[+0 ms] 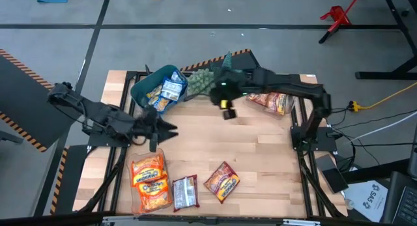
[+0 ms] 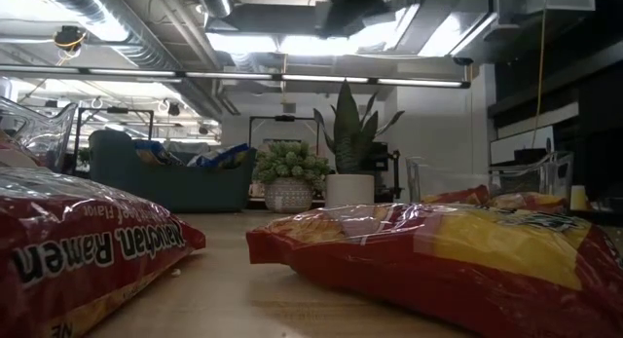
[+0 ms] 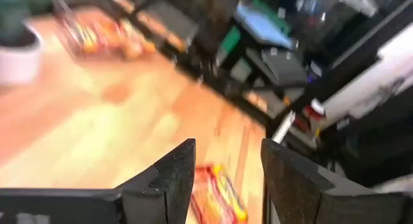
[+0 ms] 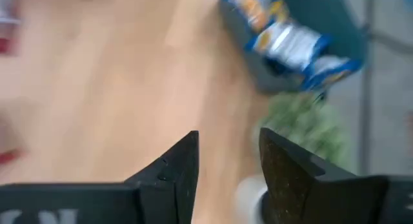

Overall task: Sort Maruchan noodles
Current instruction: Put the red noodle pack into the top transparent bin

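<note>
Maruchan noodle packets lie in several places. Blue-yellow ones (image 1: pixel 168 90) fill the teal bin (image 1: pixel 146 83) at the far left. Orange ones (image 1: pixel 148 180) sit in a clear tub at the near left. A red-silver packet (image 1: pixel 186 192) and an orange-red packet (image 1: pixel 222 182) lie flat on the table near the front edge. My left gripper (image 1: pixel 168 128) hovers open at the table's left, nothing between its fingers (image 3: pixel 226 146). My right gripper (image 1: pixel 226 109) hangs open high over the table's far middle, right of the bin (image 4: pixel 290 37), its fingers (image 4: pixel 227 137) holding nothing.
A clear tub (image 1: pixel 296 99) with orange-red packets (image 1: pixel 273 102) stands at the far right. Potted plants (image 1: pixel 208 79) stand at the far edge between bin and right arm. Bare wood lies in the table's middle (image 1: pixel 247 144). In the low view two packets (image 2: pixel 88 250) (image 2: pixel 438 245) fill the foreground.
</note>
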Robot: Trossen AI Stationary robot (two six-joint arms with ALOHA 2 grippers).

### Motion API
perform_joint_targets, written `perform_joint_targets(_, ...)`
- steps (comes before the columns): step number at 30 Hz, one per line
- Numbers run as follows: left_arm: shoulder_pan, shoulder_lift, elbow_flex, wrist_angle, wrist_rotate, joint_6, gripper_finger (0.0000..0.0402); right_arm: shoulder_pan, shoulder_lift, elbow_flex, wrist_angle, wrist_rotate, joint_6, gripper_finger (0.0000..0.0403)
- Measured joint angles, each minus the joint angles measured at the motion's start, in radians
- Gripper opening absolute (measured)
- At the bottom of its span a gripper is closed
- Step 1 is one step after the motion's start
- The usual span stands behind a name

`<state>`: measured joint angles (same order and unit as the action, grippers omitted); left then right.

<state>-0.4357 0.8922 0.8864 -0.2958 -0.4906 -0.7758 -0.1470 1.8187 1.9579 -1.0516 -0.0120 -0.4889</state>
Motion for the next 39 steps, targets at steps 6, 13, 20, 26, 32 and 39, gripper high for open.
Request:
perform_joint_targets(6, -0.043, 0.194, 0.000, 0.037, 0.046, -0.081, 0.0172, 0.064, -0.133, -0.002, -0.259, -0.232, 0.229, 0.0145)
perform_joint_targets(13, -0.058, 0.515, 0.000, 0.355, 0.125, -0.057, 0.0172, 0.279, -0.224, -0.072, -0.395, -0.251, 0.453, 0.0145)
perform_joint_targets(20, -0.026, 0.800, 0.000, 0.623, 0.301, -0.055, 0.0172, 0.590, -0.336, -0.322, -0.236, -0.075, 0.723, 0.0145)
perform_joint_targets(26, -0.007, 0.929, 0.000, 0.655, 0.350, -0.080, 0.0172, 0.818, -0.377, -0.602, 0.036, 0.124, 0.925, 0.0145)
perform_joint_targets(32, -0.029, 0.994, 0.022, 0.690, 0.356, -0.083, 0.0172, 0.927, -0.367, -0.845, 0.395, 0.204, 0.963, 0.0145)
perform_joint_targets(39, -0.031, 1.072, 0.164, 0.607, 0.362, 0.015, 0.0172, 0.932, -0.368, -0.978, 0.605, 0.266, 0.980, 0.0145)
